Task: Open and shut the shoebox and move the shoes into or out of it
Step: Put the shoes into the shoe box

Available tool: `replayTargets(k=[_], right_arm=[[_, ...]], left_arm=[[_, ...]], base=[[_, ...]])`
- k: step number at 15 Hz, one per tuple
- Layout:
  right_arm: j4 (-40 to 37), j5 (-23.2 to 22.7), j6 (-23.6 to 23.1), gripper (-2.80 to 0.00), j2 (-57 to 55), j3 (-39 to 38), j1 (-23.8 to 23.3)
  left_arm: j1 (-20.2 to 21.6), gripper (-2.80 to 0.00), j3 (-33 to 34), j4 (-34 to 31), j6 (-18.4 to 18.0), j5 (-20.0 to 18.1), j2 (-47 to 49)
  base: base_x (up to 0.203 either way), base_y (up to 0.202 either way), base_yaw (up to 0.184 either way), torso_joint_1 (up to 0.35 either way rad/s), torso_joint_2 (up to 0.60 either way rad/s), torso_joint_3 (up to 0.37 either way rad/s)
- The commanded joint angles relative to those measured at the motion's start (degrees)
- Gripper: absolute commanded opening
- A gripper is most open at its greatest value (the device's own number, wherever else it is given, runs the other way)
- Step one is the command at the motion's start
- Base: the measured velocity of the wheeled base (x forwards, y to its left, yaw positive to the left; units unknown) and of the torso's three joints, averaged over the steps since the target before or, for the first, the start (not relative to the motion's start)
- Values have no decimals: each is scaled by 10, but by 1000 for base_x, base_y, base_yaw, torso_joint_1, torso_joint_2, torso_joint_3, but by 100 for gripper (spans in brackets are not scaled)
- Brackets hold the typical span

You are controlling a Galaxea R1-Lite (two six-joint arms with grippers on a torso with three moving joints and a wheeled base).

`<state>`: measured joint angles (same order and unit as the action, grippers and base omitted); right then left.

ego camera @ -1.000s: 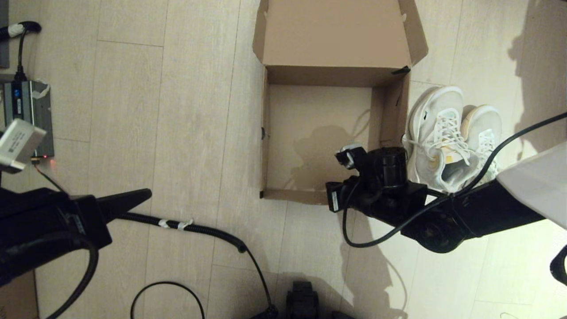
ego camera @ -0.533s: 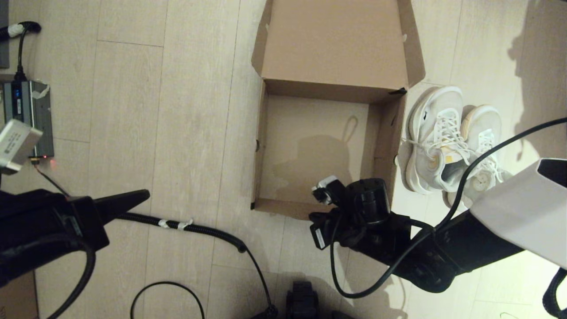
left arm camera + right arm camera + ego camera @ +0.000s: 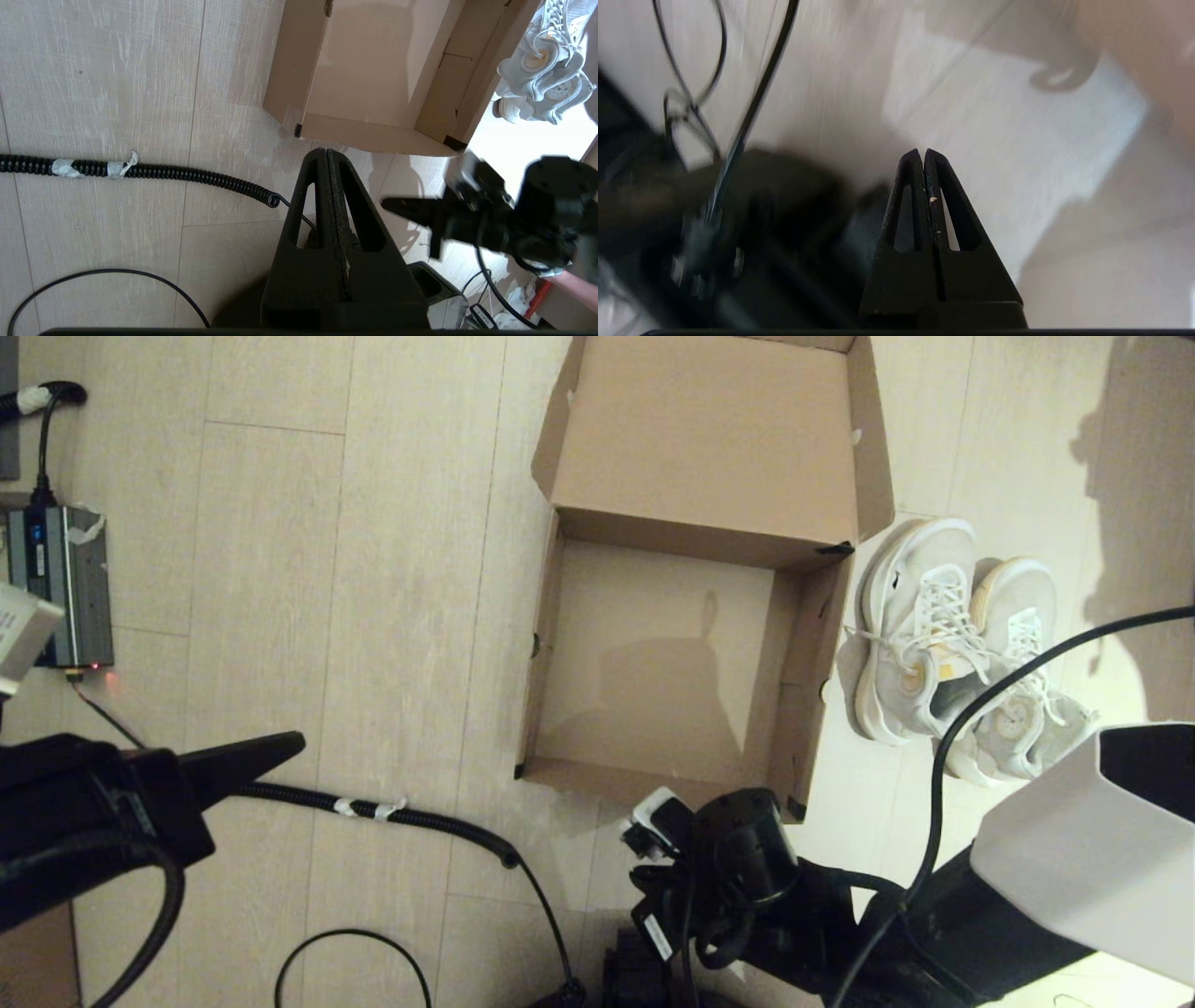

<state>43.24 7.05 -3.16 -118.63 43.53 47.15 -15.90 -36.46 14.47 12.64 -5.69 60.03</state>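
- Black and pressed together, my right gripper (image 3: 923,154) has its two fingers flat against each other with nothing between them; it hangs over bare floor (image 3: 373,569), just on my side of the shoebox's near wall.
- My left gripper (image 3: 325,151) is likewise pinched to a narrow point and holds nothing, parked well off to the left of the right gripper, beside a coiled black cable (image 3: 411,819).
- Just beyond the right gripper lies the shoebox (image 3: 794,691), its flap lid (image 3: 709,439) thrown back on the far side and its inside bare cardboard.
- Past the right gripper and off to its right, the shoes (image 3: 924,635) sit side by side on the floor, just beside the shoebox's right wall, outside it.
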Motion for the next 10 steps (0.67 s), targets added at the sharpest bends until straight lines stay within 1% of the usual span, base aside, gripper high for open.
replayTargets(k=[1,3,5,8,10], right_arm=[[3,0,-1,-280,25,-34,1],[10,0,-1,-280,53,-59,0],[29,0,2,-280,78,-52,-8],[36,5,5,-280,68,23,-31],[39,16,5,-280,9,78,-37]], left_arm=[[0,-280,0,1,1,-1,-1],[0,-280,0,1,1,-1,-3],[0,-280,0,1,1,-1,-7],[0,-280,2,1,1,-2,-2],[0,-280,4,1,1,-2,2]], base=[[0,0,0,0,0,0],[0,0,0,0,0,0],[0,0,0,0,0,0],[0,0,0,0,0,0],[0,0,0,0,0,0]])
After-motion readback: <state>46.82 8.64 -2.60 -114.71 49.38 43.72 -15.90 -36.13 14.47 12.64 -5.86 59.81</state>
